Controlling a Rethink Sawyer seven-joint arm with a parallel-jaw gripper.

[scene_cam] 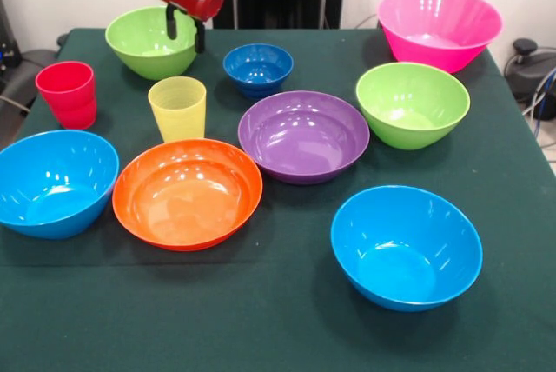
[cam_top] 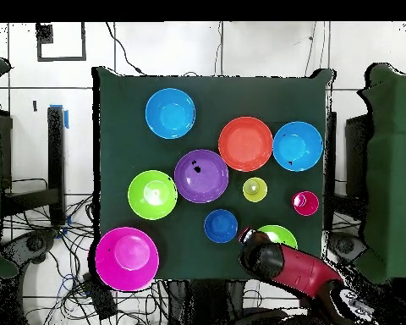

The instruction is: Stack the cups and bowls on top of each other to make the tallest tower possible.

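My gripper hangs open at the right rim of a lime green bowl at the back left, one finger over the bowl, one outside it. In the overhead view the gripper and arm cover part of that bowl. Beside it stand the small dark blue bowl, the yellow cup and the red cup. The purple, orange, two light blue, second lime green and big pink bowls each stand alone, upright.
Everything rests on a dark green table cloth. The pink bowl sits at the table's back right corner, and one light blue bowl lies close to the left edge. Cables lie on the floor around the table.
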